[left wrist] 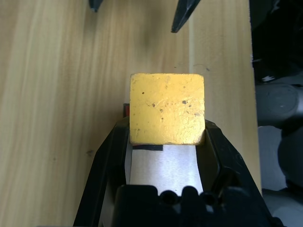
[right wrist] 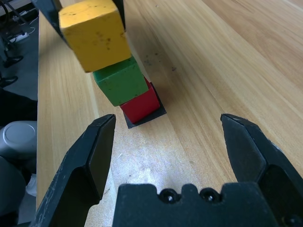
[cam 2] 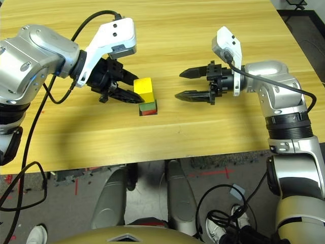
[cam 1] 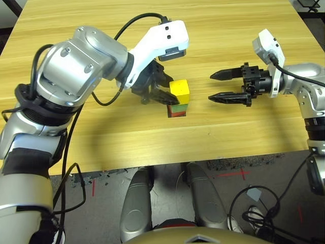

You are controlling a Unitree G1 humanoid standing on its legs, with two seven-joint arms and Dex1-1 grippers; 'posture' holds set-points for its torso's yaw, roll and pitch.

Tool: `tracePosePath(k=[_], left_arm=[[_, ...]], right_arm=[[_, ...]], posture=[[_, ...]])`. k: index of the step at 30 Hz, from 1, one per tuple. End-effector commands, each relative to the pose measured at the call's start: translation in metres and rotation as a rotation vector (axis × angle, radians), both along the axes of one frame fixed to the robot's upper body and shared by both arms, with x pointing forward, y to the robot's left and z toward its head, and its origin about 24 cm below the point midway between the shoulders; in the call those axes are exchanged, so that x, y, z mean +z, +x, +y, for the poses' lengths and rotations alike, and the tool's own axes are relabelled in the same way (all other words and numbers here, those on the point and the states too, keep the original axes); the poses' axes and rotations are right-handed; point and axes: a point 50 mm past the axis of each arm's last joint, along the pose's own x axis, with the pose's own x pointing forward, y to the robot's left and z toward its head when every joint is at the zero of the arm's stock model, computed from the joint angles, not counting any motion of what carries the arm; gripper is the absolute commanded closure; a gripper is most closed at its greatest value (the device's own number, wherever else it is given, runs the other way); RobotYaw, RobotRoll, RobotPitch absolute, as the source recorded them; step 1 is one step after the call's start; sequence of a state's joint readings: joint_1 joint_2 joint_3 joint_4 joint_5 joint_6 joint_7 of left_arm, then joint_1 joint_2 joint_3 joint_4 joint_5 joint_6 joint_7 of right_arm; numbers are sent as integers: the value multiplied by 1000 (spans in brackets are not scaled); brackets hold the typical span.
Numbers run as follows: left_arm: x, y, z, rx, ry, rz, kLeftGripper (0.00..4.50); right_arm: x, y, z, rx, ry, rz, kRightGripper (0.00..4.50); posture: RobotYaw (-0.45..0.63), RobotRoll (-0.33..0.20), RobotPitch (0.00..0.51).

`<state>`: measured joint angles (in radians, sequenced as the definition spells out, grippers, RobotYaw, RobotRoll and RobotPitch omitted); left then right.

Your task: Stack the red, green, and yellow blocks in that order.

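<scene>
Clenched in the left gripper [left wrist: 166, 177] above the table, the yellow block [left wrist: 167, 109], over green [right wrist: 121, 81] and red [right wrist: 141, 105], looks light, stiff, best pinched by opposite sides.

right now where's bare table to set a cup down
Bare wood lies between the stack's front side and the near table edge, and beyond both grippers toward the far edge. It's crowded around the yellow block, with the left gripper closed on it.
</scene>
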<state>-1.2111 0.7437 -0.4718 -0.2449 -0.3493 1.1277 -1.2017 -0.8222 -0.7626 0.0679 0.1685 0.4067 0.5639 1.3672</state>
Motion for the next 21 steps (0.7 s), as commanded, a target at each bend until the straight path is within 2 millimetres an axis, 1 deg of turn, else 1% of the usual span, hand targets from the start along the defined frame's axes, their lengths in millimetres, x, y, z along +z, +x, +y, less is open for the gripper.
tracePosePath(k=[1, 13, 15, 17, 20, 21], left_arm=[[-6, 2, -1, -4, 20, -6, 2457], [-9, 1, 1, -13, 52, -10, 2457], [-9, 1, 1, -16, 52, -10, 1693], [-8, 0, 0, -23, 48, -2, 1137], [-5, -3, 0, -35, 45, -5, 126], [-2, -4, -1, -45, 37, -14, 55]], right_arm=[[2, -4, -3, 2, 1, -6, 0], [2, -3, -2, -2, 4, -6, 0], [2, -3, -2, -1, 6, -7, 0], [3, -2, -2, -2, 6, -8, 0], [3, -2, -2, -2, 5, -9, 0], [3, -1, -3, -2, 5, -8, 0]], posture=[[63, -20, 301], [70, -19, 305], [72, -18, 306], [77, -17, 306], [84, -17, 305], [86, -17, 305]])
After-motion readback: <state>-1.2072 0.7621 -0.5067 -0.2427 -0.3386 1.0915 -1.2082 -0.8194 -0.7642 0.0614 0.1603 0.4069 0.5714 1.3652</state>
